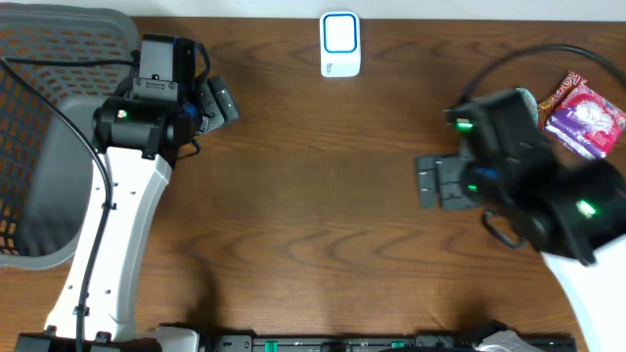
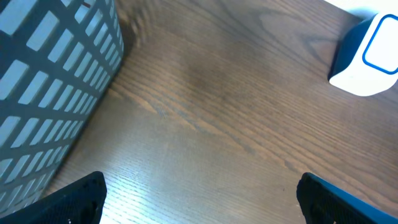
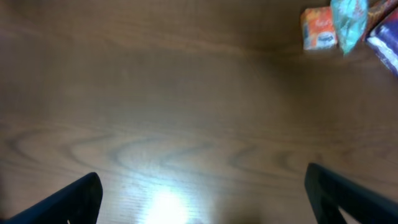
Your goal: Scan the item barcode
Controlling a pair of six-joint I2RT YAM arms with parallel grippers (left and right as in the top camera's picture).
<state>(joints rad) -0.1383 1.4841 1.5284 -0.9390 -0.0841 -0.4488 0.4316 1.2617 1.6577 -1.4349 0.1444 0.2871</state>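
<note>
The barcode scanner [image 1: 339, 44], a white box with a blue-ringed face, stands at the table's far edge; it also shows in the left wrist view as scanner [image 2: 369, 57], top right. A pile of items lies at the far right: a purple packet [image 1: 585, 119] and a red-brown wrapper [image 1: 565, 88]. The right wrist view shows an orange box [image 3: 319, 28], a teal packet [image 3: 347, 18] and the purple packet [image 3: 385, 36]. My left gripper [image 1: 220, 106] [image 2: 199, 202] is open over bare wood near the basket. My right gripper [image 1: 427, 182] [image 3: 202, 199] is open and empty, left of the items.
A grey mesh basket [image 1: 39, 117] fills the left end of the table, and its wall [image 2: 50, 81] stands close to my left gripper. A black cable [image 1: 518, 54] loops over the table near the right arm. Brown wood lies between the two arms.
</note>
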